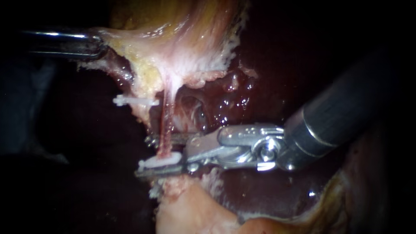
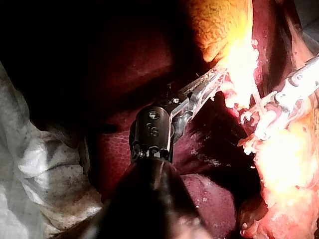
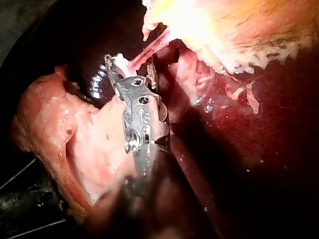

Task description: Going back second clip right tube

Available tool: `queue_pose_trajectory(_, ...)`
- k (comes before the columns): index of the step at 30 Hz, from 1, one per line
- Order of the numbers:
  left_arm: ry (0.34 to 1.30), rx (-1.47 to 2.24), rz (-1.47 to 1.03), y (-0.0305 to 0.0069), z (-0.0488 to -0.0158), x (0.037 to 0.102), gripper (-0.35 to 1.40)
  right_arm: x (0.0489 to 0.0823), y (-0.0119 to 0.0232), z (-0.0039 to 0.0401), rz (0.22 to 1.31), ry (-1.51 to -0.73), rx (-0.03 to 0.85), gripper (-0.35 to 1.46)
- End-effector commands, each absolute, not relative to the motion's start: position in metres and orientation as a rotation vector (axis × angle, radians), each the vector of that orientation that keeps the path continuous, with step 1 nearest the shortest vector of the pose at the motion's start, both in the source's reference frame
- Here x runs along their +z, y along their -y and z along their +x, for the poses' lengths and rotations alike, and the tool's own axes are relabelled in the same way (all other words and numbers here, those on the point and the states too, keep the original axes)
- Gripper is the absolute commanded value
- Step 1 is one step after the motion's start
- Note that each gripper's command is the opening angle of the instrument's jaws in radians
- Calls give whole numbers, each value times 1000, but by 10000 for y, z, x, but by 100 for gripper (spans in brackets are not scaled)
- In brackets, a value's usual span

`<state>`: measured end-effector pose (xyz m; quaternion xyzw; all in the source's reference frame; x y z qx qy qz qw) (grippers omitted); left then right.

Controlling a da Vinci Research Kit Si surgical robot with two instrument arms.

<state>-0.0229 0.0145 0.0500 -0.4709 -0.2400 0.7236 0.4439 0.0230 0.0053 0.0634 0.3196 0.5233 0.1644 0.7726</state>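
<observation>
A thin pink tube runs down from the stretched gallbladder. A white clip sits high across separate tissue to its left. A second white clip crosses the tube's lower end, lying against the lower jaw of my right instrument. Its jaws stand open, one above and one below that clip, with the tube between them. In the right wrist view the same jaws straddle the tube. My left instrument is shut on the gallbladder's edge at the upper left and holds it taut, as the left wrist view also shows.
Dark red liver fills the right and lower field. Behind the tube is a wet hollow in the liver bed. A pale fatty lump lies just below the right instrument's jaws. White gauze lies beside the left shaft.
</observation>
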Motion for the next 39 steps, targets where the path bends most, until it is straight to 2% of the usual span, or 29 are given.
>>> queue_pose_trajectory(1,596,1794,-1169,-145,-229,500,-35,631,-51,229,694,-1137,345,50)
queue_pose_trajectory(12,597,1795,-1169,-145,-229,500,-35,620,-42,230,722,-1155,273,50)
queue_pose_trajectory(39,597,1795,-1169,-145,-228,501,-35,613,-34,224,743,-1192,164,50)
